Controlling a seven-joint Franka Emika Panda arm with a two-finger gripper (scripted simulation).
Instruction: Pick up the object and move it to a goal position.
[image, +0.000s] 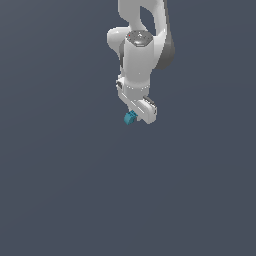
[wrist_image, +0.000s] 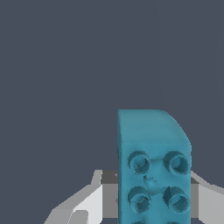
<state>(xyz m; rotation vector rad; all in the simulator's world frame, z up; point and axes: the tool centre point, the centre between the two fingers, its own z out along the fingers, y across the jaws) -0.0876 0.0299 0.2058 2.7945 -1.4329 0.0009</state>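
While clamped in the gripper just above frame centre, teal object already picked up. Yet to reach any goal; none visible.

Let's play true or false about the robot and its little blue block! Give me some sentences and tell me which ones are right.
1. The little block is teal-blue. True.
2. The block lies far from the gripper, alone on the floor. False: it sits right at the gripper's tip, between the fingers.
3. The wrist view shows round studs on the block. True.
4. The robot arm is bright red. False: it is white with grey parts.
5. There are three blocks in the scene. False: only one block shows.
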